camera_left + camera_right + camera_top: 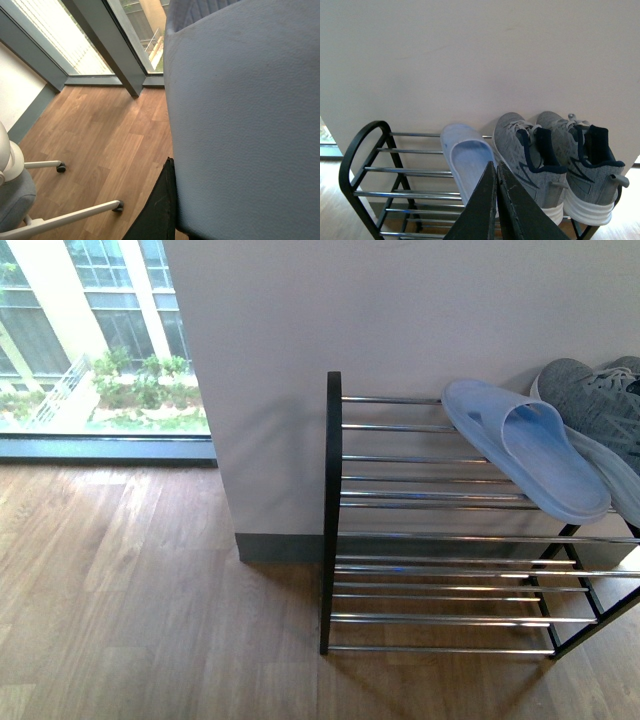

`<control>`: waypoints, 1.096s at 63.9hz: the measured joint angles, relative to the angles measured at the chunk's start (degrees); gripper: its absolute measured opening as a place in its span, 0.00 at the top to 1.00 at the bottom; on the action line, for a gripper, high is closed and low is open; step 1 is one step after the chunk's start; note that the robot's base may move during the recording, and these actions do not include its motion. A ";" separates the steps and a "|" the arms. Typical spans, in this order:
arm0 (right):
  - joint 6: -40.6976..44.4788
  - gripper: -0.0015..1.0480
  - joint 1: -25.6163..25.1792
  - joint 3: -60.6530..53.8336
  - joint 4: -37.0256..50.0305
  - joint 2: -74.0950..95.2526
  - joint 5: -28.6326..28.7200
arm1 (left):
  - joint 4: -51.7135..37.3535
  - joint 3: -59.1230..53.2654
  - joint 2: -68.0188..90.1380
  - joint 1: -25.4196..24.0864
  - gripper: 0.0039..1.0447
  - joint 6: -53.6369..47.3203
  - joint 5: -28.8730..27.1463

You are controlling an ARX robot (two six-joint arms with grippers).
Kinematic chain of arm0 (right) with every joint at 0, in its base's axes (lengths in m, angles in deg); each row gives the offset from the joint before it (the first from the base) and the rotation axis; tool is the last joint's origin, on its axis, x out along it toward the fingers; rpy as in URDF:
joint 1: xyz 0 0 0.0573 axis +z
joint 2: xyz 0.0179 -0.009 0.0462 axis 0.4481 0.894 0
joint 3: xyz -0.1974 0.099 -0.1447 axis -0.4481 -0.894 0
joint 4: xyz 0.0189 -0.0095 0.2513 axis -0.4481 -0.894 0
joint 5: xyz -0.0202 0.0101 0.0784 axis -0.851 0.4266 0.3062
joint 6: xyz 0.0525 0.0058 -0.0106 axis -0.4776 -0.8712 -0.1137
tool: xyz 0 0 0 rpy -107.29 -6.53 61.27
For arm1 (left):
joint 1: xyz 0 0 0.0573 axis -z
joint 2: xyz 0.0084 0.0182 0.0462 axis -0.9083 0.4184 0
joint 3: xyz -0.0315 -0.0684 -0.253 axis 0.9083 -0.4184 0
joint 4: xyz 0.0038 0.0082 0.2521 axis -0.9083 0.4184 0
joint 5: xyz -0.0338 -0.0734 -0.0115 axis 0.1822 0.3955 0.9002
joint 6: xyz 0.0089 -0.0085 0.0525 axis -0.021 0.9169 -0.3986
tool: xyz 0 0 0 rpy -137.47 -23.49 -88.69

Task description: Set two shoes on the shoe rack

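With both grey shoes seated side by side on the rack's top tier beside a blue slipper, the empty, closed right tool should be withdrawn straight back w/o snagging; left tool is also closed.

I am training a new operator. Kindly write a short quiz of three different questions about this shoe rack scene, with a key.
1. True or false: both grey sneakers stand on the top tier of the shoe rack.
2. Which item lies beside the sneakers on that tier? A) a blue slipper B) a black boot C) a folded towel
3. Fill in: in the right wrist view, the right gripper has its fingers ____.

Key: 1 true. 2 A, the blue slipper. 3 shut, with nothing between them.
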 joint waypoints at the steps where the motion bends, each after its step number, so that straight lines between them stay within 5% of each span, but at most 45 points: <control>1: 0.00 0.99 0.00 -0.04 -0.22 -0.24 0.00 | 0.00 0.00 0.00 0.00 0.99 0.00 0.00; 70: 0.00 0.99 0.00 -0.48 -30.64 -33.11 0.00 | 0.00 0.00 0.00 0.00 0.99 0.00 0.00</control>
